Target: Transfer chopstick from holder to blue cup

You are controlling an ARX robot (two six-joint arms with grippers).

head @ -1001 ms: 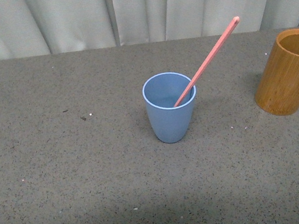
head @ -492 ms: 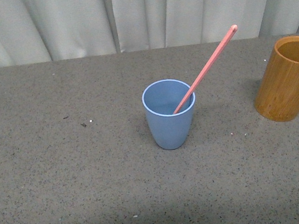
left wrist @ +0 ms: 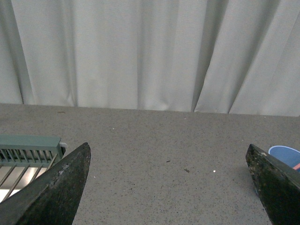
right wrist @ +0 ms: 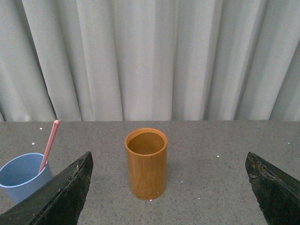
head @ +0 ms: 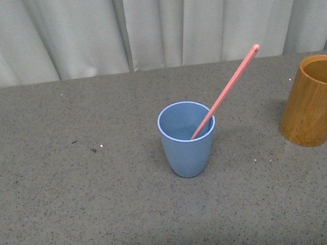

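The light blue cup (head: pixel 188 138) stands upright mid-table, and a salmon-pink chopstick (head: pixel 227 89) leans out of it toward the right. The orange-brown bamboo holder (head: pixel 315 100) stands upright at the right, showing nothing inside. No arm appears in the front view. My left gripper (left wrist: pixel 168 187) is open over bare tabletop, with the blue cup's rim (left wrist: pixel 285 154) just beyond one finger. My right gripper (right wrist: pixel 168 187) is open and holds nothing. The holder (right wrist: pixel 146 163) stands ahead of it, and the blue cup (right wrist: pixel 23 177) with the chopstick (right wrist: pixel 49 145) sits off to one side.
A speckled grey tabletop (head: pixel 76 197) carries everything, backed by pale curtains (head: pixel 148 20). A greenish slatted rack (left wrist: pixel 28 152) shows in the left wrist view beside one finger.
In the front view the cup, chopstick and holder all sit lower in the picture than before, and more curtain shows. Their places relative to each other are unchanged.
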